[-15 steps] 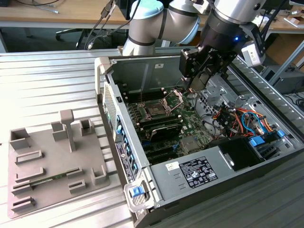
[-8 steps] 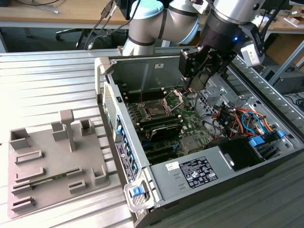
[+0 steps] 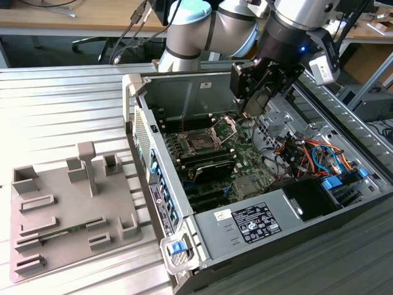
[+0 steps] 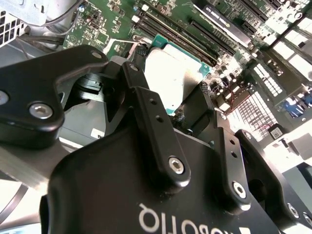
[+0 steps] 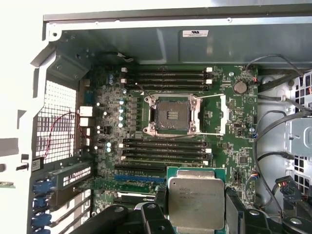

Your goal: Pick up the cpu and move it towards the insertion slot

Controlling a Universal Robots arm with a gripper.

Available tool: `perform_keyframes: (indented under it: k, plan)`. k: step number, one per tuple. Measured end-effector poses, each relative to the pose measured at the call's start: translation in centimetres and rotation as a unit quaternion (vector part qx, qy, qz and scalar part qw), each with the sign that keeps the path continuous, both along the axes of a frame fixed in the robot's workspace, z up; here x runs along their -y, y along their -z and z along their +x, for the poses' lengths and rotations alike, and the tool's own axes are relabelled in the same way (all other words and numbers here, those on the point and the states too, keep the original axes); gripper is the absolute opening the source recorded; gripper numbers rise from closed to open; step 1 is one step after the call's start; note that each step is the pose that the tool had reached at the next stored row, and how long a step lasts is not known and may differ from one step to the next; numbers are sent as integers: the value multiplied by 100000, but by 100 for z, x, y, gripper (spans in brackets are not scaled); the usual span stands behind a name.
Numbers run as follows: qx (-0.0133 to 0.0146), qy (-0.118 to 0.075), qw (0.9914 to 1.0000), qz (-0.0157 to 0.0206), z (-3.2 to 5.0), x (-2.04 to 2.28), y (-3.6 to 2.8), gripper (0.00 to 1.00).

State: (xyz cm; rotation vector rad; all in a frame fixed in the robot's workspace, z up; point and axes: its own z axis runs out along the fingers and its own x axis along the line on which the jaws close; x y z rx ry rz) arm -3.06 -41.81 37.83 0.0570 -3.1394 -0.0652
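The cpu, a flat square chip with a silvery metal top on a green edge, is clamped between my gripper's two black fingers. It hangs above the motherboard, over the long memory slots. The insertion slot, a dark square socket with a silver frame, lies uncovered, its bracket and wire lever swung aside. In the first wrist view the chip is offset from the socket by several memory slots. In the second wrist view the cpu sits bright between the fingers. In the exterior view my gripper hovers inside the case beside the insertion slot.
The open computer case has raised metal walls all round. Orange and blue cables and a black power unit fill its side at the exterior view's right. A grey moulded tray with pockets lies on the ribbed table at the exterior view's left.
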Motion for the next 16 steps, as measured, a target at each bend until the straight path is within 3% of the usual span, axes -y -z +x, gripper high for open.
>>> perform_keyframes:
  k: [14,16]
  plan:
    - [-4,1,100000,-81,0,-98,15,55]
    - [-2,2,100000,-146,0,-173,30,55]
